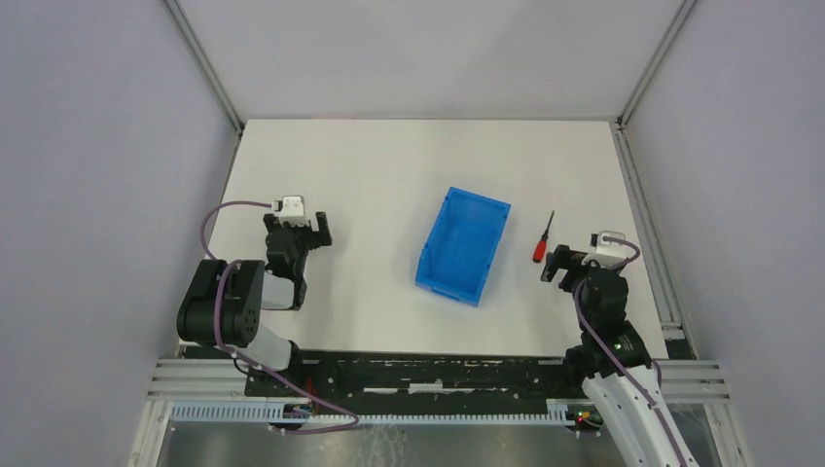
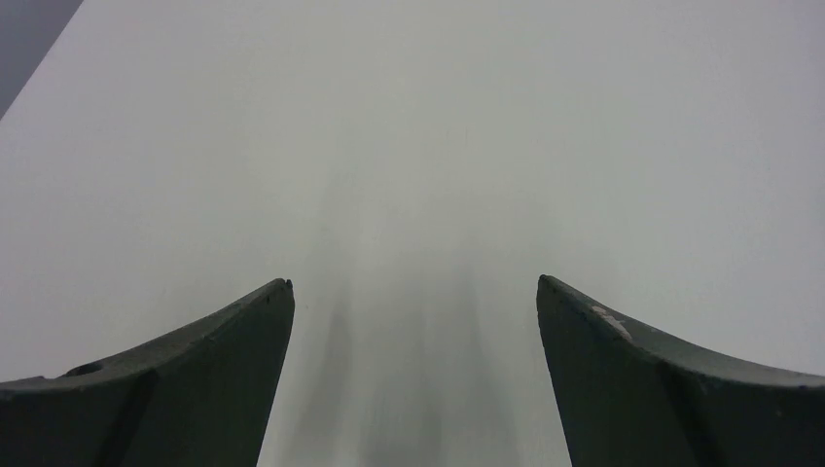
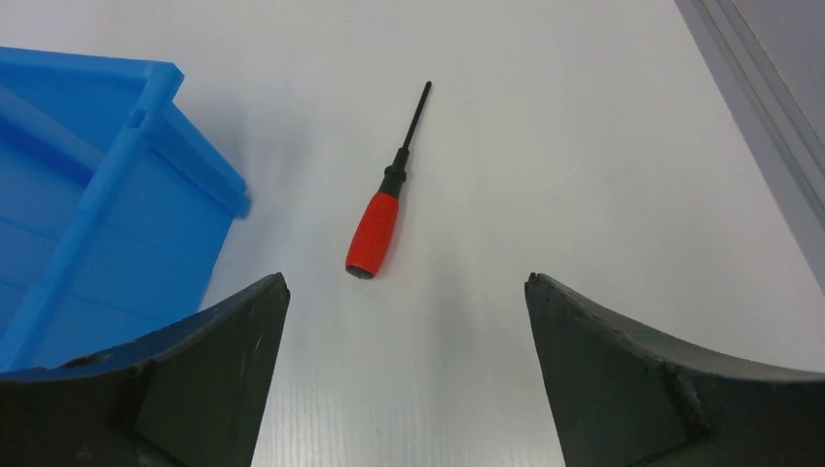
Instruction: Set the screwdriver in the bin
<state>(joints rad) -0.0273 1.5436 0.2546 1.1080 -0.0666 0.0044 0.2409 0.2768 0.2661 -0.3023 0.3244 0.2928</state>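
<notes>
The screwdriver [image 1: 541, 243], red handle and thin dark shaft, lies flat on the white table just right of the blue bin [image 1: 463, 245]. Its shaft points away from me. In the right wrist view the screwdriver [image 3: 377, 226] lies just ahead of my open, empty right gripper [image 3: 407, 282], slightly left of centre, with the bin [image 3: 88, 204] at the left. My right gripper [image 1: 564, 263] sits close behind the handle. My left gripper [image 1: 304, 229] is open and empty over bare table at the left, far from both; its wrist view shows it [image 2: 413, 287] above plain table.
The white table [image 1: 389, 175] is bounded by grey walls and metal rails at left, right and back. A metal frame runs along the near edge by the arm bases.
</notes>
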